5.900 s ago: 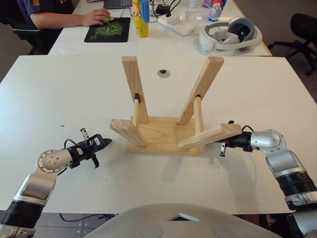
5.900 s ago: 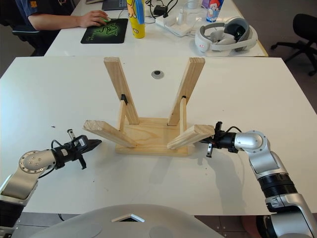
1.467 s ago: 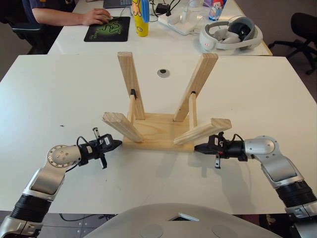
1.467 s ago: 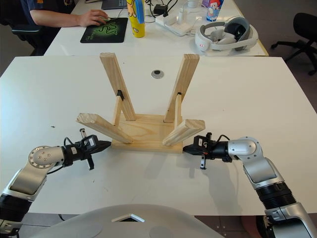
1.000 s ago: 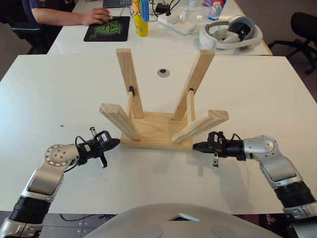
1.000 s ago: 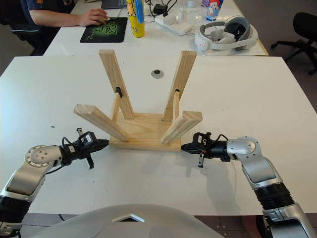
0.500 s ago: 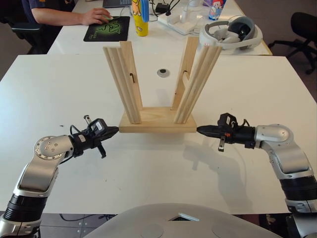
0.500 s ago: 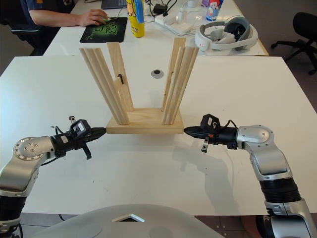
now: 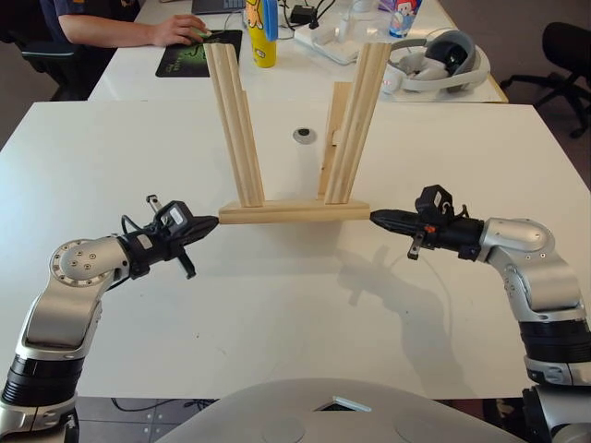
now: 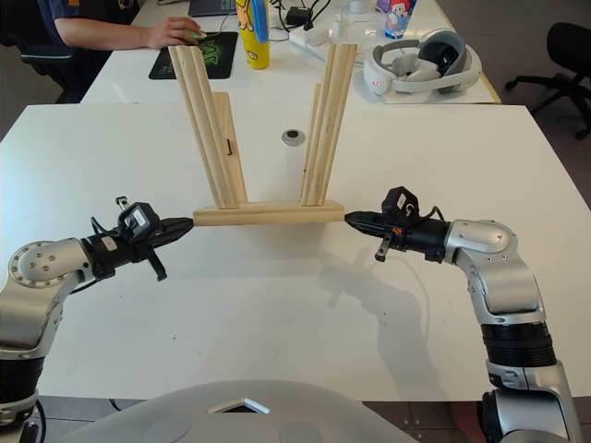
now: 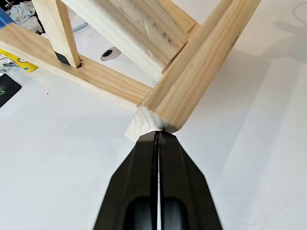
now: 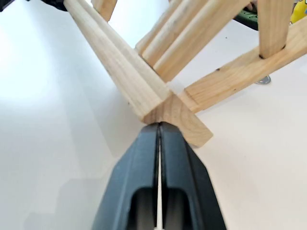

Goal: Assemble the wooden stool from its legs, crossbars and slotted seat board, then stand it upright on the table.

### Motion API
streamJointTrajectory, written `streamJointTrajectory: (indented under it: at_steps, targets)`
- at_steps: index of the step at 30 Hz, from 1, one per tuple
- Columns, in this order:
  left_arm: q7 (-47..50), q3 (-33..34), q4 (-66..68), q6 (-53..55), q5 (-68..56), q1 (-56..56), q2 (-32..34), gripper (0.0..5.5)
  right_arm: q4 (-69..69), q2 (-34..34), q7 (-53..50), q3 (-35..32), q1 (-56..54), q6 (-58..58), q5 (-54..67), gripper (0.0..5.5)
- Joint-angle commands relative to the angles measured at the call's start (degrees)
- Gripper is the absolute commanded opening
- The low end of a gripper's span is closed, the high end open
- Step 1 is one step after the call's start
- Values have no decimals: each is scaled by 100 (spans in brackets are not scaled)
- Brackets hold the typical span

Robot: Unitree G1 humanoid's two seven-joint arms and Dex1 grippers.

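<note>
Two pinch points and the table carry the stool (image 9: 291,211) right now: the left jaws, clenched with nothing between them, press their tip against the left end of the slotted seat board (image 10: 268,214), and the right jaws, clenched the same way, press against its right end. The stool is tipped up between them over the middle of the counter (image 9: 295,314), the seat board's far edge still resting on it, with the legs (image 9: 235,120) pointing up and toward the far side. Nothing is actually gripped, so the hold is only squeeze. If you let either arm ease outward, or the two drift out of line, the board will likely slip off a tip and drop. It can also pivot on the line between the tips, and the weight of the legs could swing it over faster than you intend. A hard landing might jar the legs or crossbars (image 11: 91,76) out of their joints.
</note>
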Motion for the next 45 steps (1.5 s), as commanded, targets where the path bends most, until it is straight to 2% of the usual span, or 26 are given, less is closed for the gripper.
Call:
streamJointTrajectory:
  at_steps: [1, 25, 37, 45]
  targets:
    - [-170, -271, -319, -100, -373, -205, -232, 2, -359, 407, 14, 151, -352, 3, 471, 0]
    - [114, -42, 60, -339, -211, -284, -384, 2, 156, 442, -137, 142, -447, -287, 111, 0]
    - [268, 363, 320, -421, -248, -115, -263, 2, 932, 447, -342, -15, -640, -655, -80, 0]
    - [381, 324, 699, -624, -110, 68, -300, 2, 1354, 446, -635, 52, -661, -1069, -447, 0]
